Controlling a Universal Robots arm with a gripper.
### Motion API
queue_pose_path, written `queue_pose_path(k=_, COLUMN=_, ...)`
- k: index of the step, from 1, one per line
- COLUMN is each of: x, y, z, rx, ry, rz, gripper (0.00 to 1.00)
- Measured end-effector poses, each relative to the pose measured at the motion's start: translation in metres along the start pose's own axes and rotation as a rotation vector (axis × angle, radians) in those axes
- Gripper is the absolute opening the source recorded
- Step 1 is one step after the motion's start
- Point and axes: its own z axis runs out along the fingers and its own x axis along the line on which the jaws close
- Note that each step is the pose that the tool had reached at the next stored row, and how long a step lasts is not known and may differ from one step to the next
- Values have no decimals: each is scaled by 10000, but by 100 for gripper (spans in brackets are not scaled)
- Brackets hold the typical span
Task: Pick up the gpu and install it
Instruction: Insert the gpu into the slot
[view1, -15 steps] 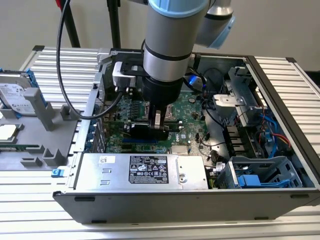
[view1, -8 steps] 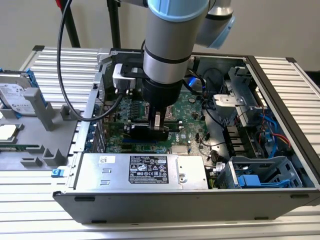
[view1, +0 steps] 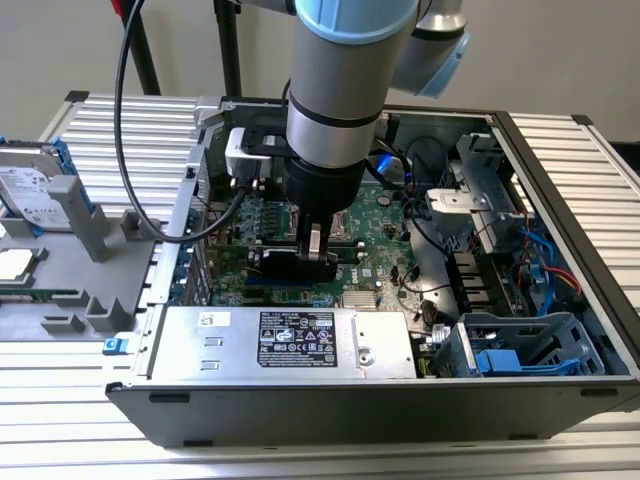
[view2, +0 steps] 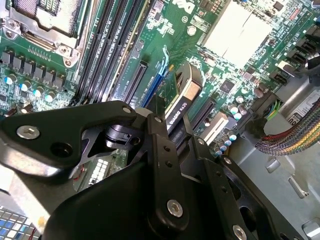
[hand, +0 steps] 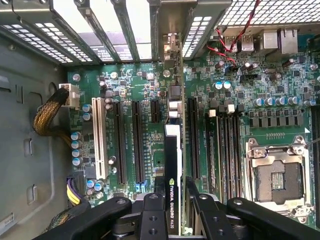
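We saw the gripper (view1: 318, 250) lowered into the open computer case (view1: 560, 180) that lay on the slatted worktop (view1: 110, 120), its fingers (hand: 156, 210) pinching the gpu (hand: 172, 150) by its upper edge, one finger on each face of the card. The relation that mattered was the card against the row of long black expansion slots (hand: 136, 140) on the motherboard (hand: 280, 90): in the first wrist view the gpu stood on edge directly below the fingers, its long axis running parallel to the slots and pointing toward the perforated rear wall of the case, where its metal end bracket (hand: 171, 47) met the slot openings. From that view we judged the card to sit over the gap between two neighbouring black slots, but whether its lower edge was seated in a connector or merely resting above one we could not tell. The second wrist view gave the oblique side: there the black cooler (view2: 186, 95) leaned close over a blue slot (view2: 156, 85), with the card seeming low against the board. The exterior view showed what the wrist cameras did not, namely the arm standing vertical over the middle of the board, the power supply (view1: 290, 340) along the case's near side wall, and a hard drive (view1: 35, 190) lying well apart on a grey fixture at the exterior view's left.
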Motion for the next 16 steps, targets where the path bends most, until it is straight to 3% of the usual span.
queue_pose_path(k=16, x=-23, y=0, z=30, rx=-2, ry=7, rz=-36, gripper=0)
